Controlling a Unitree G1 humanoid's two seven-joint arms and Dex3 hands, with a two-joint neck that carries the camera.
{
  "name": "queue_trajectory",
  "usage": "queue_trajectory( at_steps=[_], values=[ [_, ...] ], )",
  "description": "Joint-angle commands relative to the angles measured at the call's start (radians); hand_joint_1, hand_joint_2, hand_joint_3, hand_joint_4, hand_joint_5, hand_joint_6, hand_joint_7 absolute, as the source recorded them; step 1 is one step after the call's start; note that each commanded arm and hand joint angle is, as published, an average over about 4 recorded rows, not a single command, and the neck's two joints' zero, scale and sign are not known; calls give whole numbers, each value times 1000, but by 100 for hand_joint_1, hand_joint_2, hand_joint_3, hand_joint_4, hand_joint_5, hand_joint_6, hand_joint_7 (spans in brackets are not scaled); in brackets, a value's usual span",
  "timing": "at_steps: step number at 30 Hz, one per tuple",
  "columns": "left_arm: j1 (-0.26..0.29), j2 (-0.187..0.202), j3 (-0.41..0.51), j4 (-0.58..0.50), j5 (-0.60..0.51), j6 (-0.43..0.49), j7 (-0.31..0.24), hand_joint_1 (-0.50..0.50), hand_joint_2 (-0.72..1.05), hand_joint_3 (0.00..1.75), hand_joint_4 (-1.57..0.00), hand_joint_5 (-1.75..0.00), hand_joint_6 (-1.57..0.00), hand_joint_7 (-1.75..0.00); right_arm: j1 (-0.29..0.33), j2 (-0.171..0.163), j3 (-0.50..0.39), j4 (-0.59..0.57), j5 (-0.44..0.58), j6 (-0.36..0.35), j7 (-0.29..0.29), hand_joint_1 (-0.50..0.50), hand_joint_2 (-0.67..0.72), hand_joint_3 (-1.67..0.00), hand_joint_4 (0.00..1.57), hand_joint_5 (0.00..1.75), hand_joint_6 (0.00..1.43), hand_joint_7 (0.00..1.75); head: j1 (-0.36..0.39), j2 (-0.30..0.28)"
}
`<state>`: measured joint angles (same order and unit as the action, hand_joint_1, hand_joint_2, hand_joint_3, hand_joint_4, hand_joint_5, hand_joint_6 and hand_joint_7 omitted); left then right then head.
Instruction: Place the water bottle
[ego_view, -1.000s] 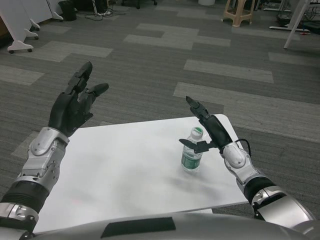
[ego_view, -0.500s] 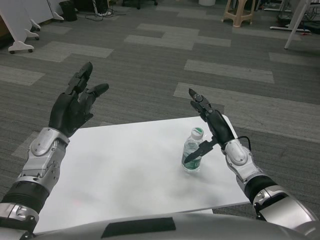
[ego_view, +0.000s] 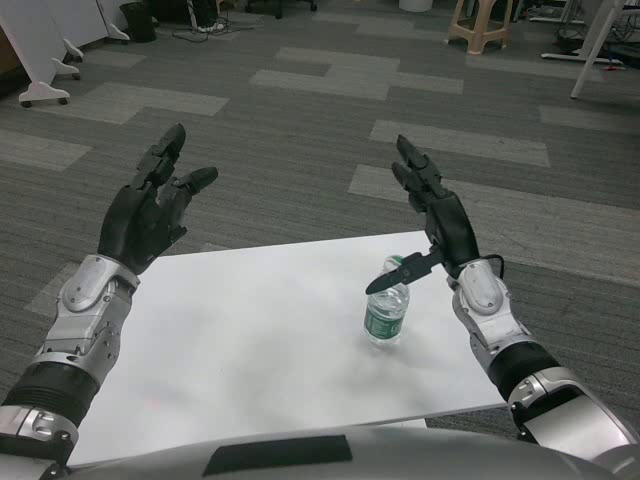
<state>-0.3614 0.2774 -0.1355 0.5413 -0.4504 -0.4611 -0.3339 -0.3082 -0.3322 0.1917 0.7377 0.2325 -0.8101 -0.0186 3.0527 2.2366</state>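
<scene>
White table (ego_view: 250, 340) — water bottle (ego_view: 386, 312) upright near right edge | right hand (ego_view: 435, 215) spread, raised just above it — not touching | left hand (ego_view: 150, 212) spread, well apart.

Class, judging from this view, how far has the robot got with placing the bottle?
Done: the bottle stands upright on the table, near its right edge. In hand: nothing; the right hand is open above it, the left hand open and raised. Left: nothing apparent.
</scene>
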Motion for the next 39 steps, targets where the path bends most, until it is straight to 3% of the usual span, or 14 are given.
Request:
queue_trajectory(
  at_steps=[1, 14, 39],
  values=[
    [2, 2, 7, -6, -8, -10, 6, -48, 105, 52, 0, -82, 0, 0, 13, -18, -17, -36, 39, -7, -12, -46, 9, 0, 0, 10, 0, 0, 2, -1],
    [10, 2, 13, -14, -11, -11, 6, -48, 105, 52, 0, -82, 0, 0, 57, -44, -42, -143, 62, -4, -40, -46, 9, 0, 0, 10, 0, 0, 5, 0],
    [14, 2, 14, -17, -13, -11, 6, -48, 105, 52, 0, -82, 0, 0, 67, -50, -30, -197, 65, -3, -61, -46, 9, 0, 0, 10, 0, 0, 5, -2]
  ],
)
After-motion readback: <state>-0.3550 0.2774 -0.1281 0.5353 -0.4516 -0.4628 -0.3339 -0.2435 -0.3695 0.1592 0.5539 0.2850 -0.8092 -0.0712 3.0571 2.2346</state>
